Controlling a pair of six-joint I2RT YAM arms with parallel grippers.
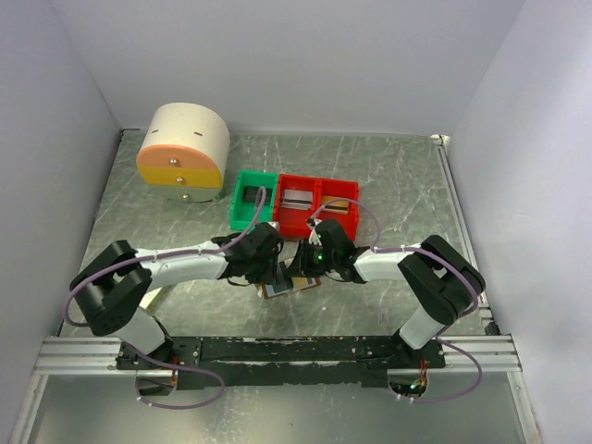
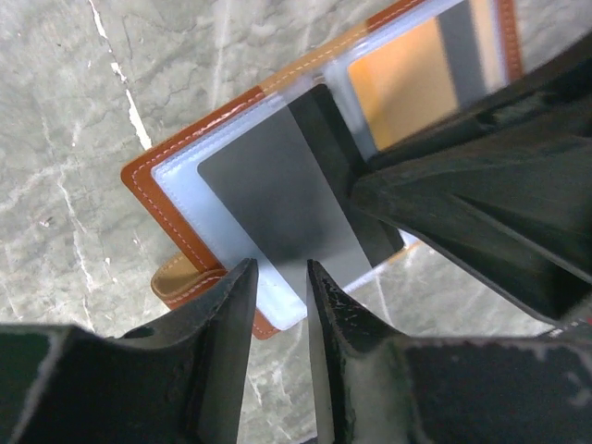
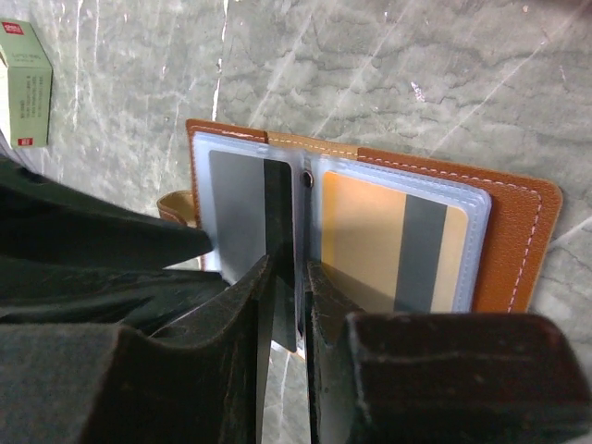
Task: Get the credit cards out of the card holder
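We find the left pincer [image 2: 279, 273] narrow, its fingers nearly together. The tips stand over the outer edge of the holder [image 2: 139, 180], just beside its brown tab [image 2: 180, 277]. Pale-blue sleeve shows through the gap; we cannot tell whether anything is clamped.

The right pincer [image 3: 289, 273] is likewise narrow. Its tips straddle the dark stripe of the grey card [image 3: 236, 208], close to the holder's centre fold. Whether they pinch the card or only press on it, we cannot tell.

The holder lies open and flat on the bench [image 3: 388, 74], inner panels up, between the two pincers. The grey card sits in the panel on the left arm's side; its near end is hidden by the fingers. The orange card [image 3: 365, 240], with a grey stripe, lies wholly within the other sleeve.

From above, we note the holder near the front of the bench. Behind it stand a red bin [image 1: 317, 205] and a green bin [image 1: 252, 199], side by side. A round drawer unit [image 1: 182, 153] stands at the far left. A small box [image 3: 26, 83] lies well apart from the holder.
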